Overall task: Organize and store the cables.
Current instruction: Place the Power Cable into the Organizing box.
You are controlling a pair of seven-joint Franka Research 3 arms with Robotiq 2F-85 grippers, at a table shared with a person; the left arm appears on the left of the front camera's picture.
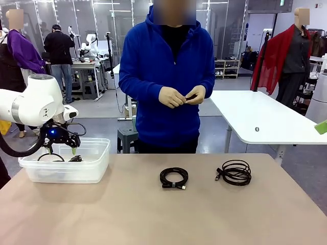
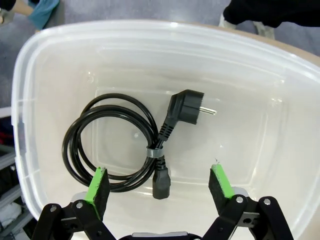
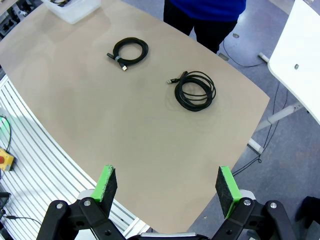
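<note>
Left gripper [image 2: 158,172] open above bin [image 2: 280,100], power cord [image 2: 180,107] coiled inside.
Right gripper [image 3: 165,174] open, empty; banded coil [image 1: 164,178] and loose coil [image 1: 244,176] on table [image 1: 127,214].

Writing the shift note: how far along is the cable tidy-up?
Done: one thick power cable lies coiled in the clear bin. In hand: nothing; the left gripper hangs open over the bin, the right gripper open above the table. Left: a small coiled cable mid-table and a larger coiled cable to its right.
</note>
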